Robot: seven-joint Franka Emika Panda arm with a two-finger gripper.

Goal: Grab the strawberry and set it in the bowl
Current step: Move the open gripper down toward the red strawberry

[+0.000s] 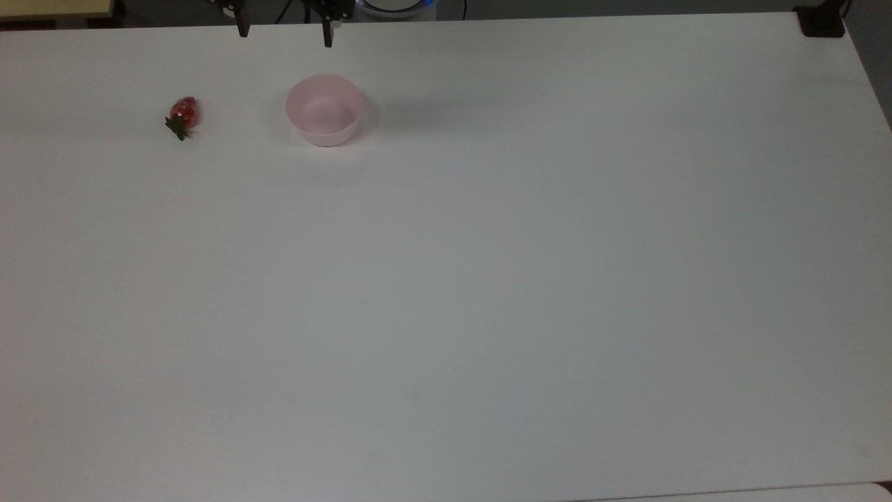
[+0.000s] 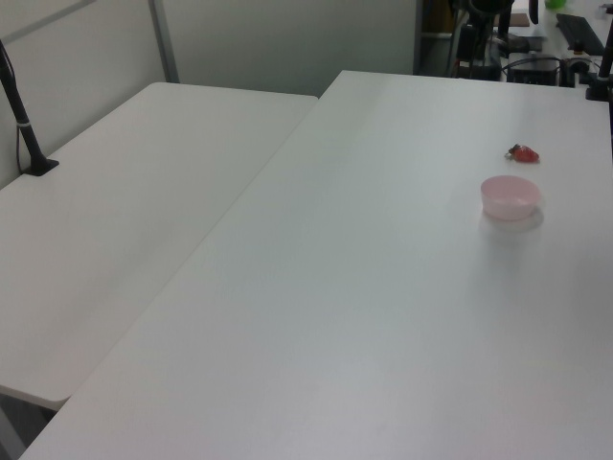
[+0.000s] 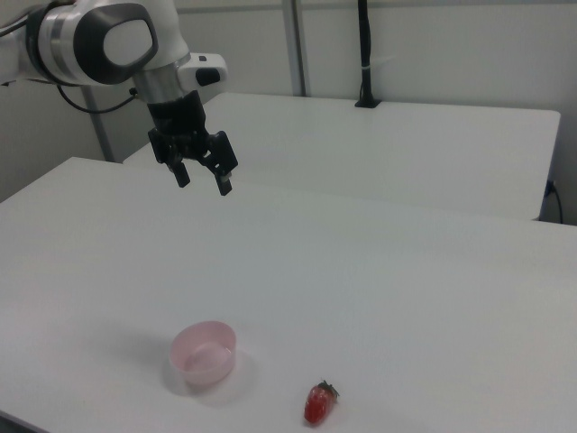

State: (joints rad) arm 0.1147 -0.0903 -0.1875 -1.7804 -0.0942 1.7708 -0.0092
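Note:
A small red strawberry (image 1: 183,116) with a dark green cap lies on the white table (image 1: 488,293), to the left of the pale pink bowl (image 1: 325,110) in the top view. In the right view the strawberry (image 3: 318,402) sits to the right of the bowl (image 3: 204,354), near the front edge. The left view has the strawberry (image 2: 523,152) just beyond the bowl (image 2: 510,196). My gripper (image 3: 203,179) hangs open and holds nothing, high above the table and well behind the bowl in the right view. Its two fingertips (image 1: 242,31) poke in at the top view's upper edge.
A second white table (image 3: 406,144) adjoins the far side in the right view, with a black clamped post (image 3: 365,54) on it. A black clamp (image 1: 821,21) sits at the top view's upper right corner. The bowl has nothing in it.

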